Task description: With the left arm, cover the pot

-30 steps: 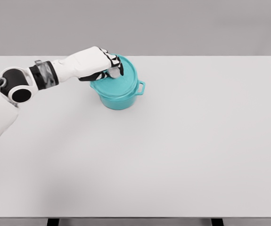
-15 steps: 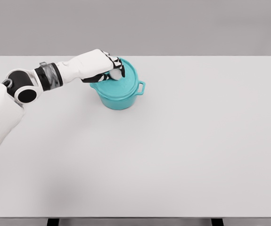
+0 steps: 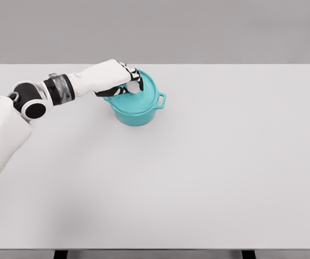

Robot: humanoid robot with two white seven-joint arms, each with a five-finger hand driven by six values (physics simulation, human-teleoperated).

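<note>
left robot hand [image 3: 119, 76] clamped on round teal lid's [image 3: 141, 94] pale knob, atop smooth teal pot [image 3: 136, 114].

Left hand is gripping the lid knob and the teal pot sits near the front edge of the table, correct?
Not quite. The head view shows the pot near the table's far edge, left of centre, not the front. The rest holds: the left hand grips the knob of the lid.

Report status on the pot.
Left hand shut on round teal lid. Lid tilted on teal two-handled pot, not seated. White table unobstructed.
</note>
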